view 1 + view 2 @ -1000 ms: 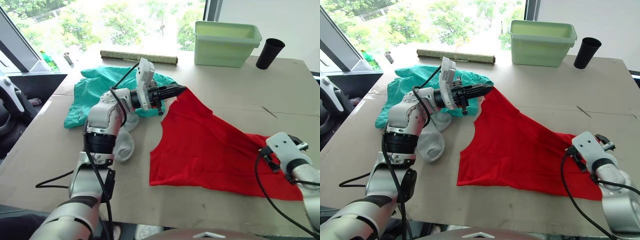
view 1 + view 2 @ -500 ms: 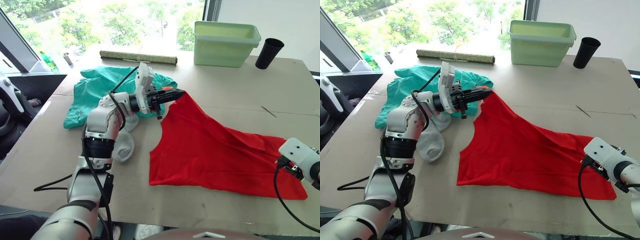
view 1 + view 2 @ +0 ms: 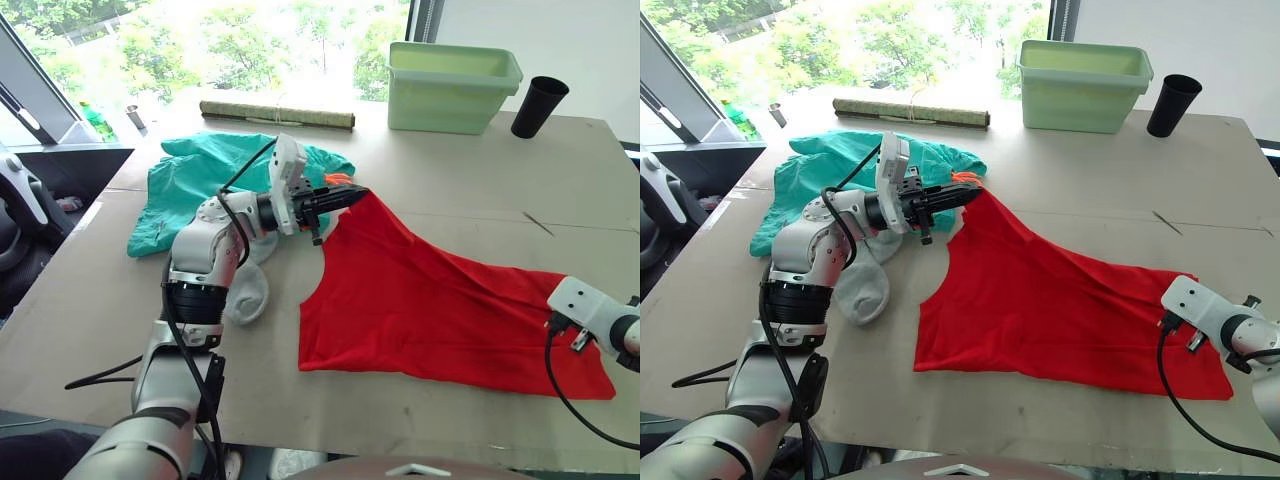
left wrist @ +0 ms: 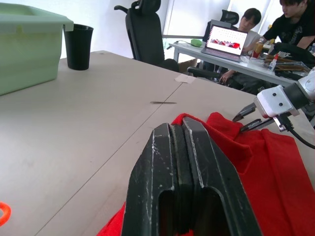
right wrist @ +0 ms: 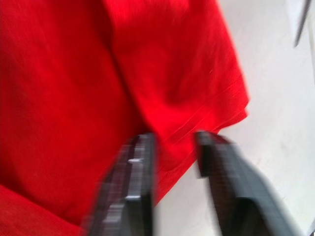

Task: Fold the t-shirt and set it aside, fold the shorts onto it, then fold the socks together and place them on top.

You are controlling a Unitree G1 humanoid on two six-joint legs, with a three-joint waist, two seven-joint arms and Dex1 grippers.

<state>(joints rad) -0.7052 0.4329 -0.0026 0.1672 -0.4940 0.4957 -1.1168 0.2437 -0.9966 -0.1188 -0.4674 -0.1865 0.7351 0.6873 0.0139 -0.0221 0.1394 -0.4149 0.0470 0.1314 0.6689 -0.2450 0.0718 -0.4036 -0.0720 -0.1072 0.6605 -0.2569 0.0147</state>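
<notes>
The red t-shirt [image 3: 430, 300] lies spread on the table, and its far left corner is lifted by my left gripper [image 3: 355, 192], which is shut on the fabric. In the left wrist view the black fingers [image 4: 177, 162] press together above red cloth. My right gripper [image 5: 172, 142] is low at the far part of the shirt's right hem with its fingers apart, the hem edge between them. The teal shorts [image 3: 190, 175] lie crumpled at the far left, with the orange drawstring [image 3: 335, 179] showing. The grey socks [image 3: 248, 290] lie beside my left forearm.
A pale green bin [image 3: 453, 85], a black cup [image 3: 539, 105] and a rolled mat [image 3: 277, 114] stand along the table's far edge. In the left wrist view, people [image 4: 290, 24] sit at a desk with a laptop [image 4: 226, 39] beyond the table, near an office chair [image 4: 145, 29].
My right gripper has slid right along the shirt to its right end, near the far right corner, and that side now lies flatter. My left gripper has sunk slightly, still holding the corner.
</notes>
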